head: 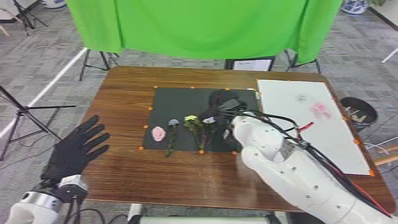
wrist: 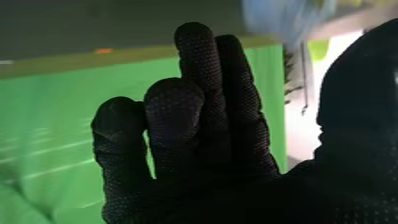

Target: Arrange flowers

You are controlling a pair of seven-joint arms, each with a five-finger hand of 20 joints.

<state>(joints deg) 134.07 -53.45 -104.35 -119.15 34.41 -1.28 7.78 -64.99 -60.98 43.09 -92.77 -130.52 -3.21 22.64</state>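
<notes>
My right hand (head: 226, 102) is over the black mat (head: 182, 100), just behind and to the right of the flowers. In the right wrist view, the same hand (wrist: 209, 150) has relaxed, mostly straight fingers, with the thumb apart and nothing between. A blurred pale blue vase (wrist: 282, 17) and a bit of yellow-green background (wrist: 348, 10) are beyond its fingertips. On the mat lie a blue flower (head: 173, 122), a yellow one (head: 191, 119) and a whitish-purple one (head: 209, 120), stems toward me. My left hand (head: 73, 152) is at the table's left edge, fingers straight and spread.
A pink oval piece (head: 158, 133) lies left of the flowers. On the right of the brown table (head: 124, 175) is a white board (head: 306, 130) with pink and grey marks. A green cloth (head: 204, 30) hangs behind, and a dark bin (head: 358, 110) stands beyond the right edge.
</notes>
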